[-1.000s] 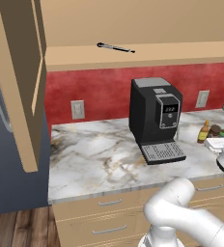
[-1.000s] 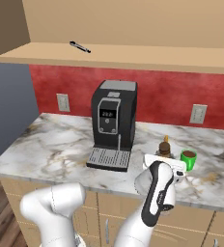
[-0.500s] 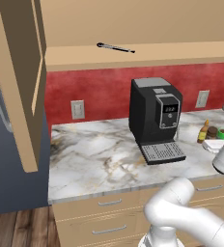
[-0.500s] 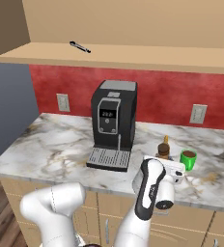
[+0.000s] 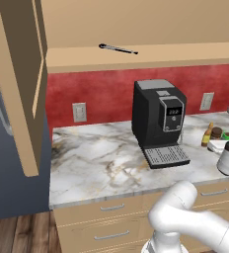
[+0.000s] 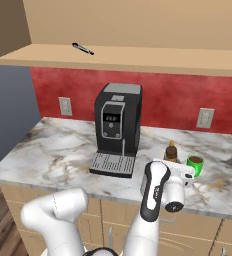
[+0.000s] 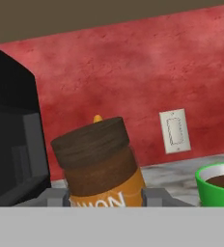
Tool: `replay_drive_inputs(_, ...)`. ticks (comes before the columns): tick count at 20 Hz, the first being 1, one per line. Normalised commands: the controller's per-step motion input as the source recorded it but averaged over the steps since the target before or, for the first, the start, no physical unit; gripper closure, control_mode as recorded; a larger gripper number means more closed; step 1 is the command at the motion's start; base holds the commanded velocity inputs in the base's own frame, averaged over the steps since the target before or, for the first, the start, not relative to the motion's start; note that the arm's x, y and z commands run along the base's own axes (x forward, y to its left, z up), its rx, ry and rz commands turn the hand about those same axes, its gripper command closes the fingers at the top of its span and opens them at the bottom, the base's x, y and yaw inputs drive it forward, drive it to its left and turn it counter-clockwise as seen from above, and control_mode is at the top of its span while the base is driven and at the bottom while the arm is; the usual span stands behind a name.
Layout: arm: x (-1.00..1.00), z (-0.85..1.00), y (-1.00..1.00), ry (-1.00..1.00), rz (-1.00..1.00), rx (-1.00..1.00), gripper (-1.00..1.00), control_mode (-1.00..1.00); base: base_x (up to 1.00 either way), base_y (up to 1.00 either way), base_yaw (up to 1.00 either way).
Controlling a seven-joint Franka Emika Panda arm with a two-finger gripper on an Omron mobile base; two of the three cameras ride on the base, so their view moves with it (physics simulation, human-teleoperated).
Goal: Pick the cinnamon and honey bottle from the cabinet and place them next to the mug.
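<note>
Since a second ago the wrist has shifted slightly. Cinnamon (image 7: 98, 164) is seen between the finger tips (image 7: 56, 195), apparently clamped, beside the mug (image 6: 195, 164) and honey bottle (image 5: 206, 135) on the counter (image 5: 106, 158).

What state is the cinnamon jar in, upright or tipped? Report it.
Upright: in the hand view the cinnamon jar stands cap up, tilted slightly, between the end effector's fingertips.
</note>
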Motion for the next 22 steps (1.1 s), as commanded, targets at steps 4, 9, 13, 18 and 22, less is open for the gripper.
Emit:
replay_drive_inputs(4, 0.0, -0.03, -0.03, 0.0, 0.0, 0.0, -1.0, -1.0, 0.0, 0.0, 0.0)
replay_drive_inputs(9, -0.05, -0.01, -0.09, 0.0, 0.0, 0.0, -1.0, -1.0, 0.0, 0.0, 0.0)
replay_drive_inputs(13, -0.01, 0.0, -0.13, 0.0, 0.0, 0.0, -1.0, -1.0, 0.0, 0.0, 0.0)
replay_drive_inputs(18, -0.04, 0.0, -0.06, 0.0, 0.0, 0.0, -1.0, -1.0, 0.0, 0.0, 0.0)
replay_drive_inputs(22, -0.48, 0.16, 0.0, -0.08, 0.0, 0.0, -1.0, -1.0, 0.0, 0.0, 0.0)
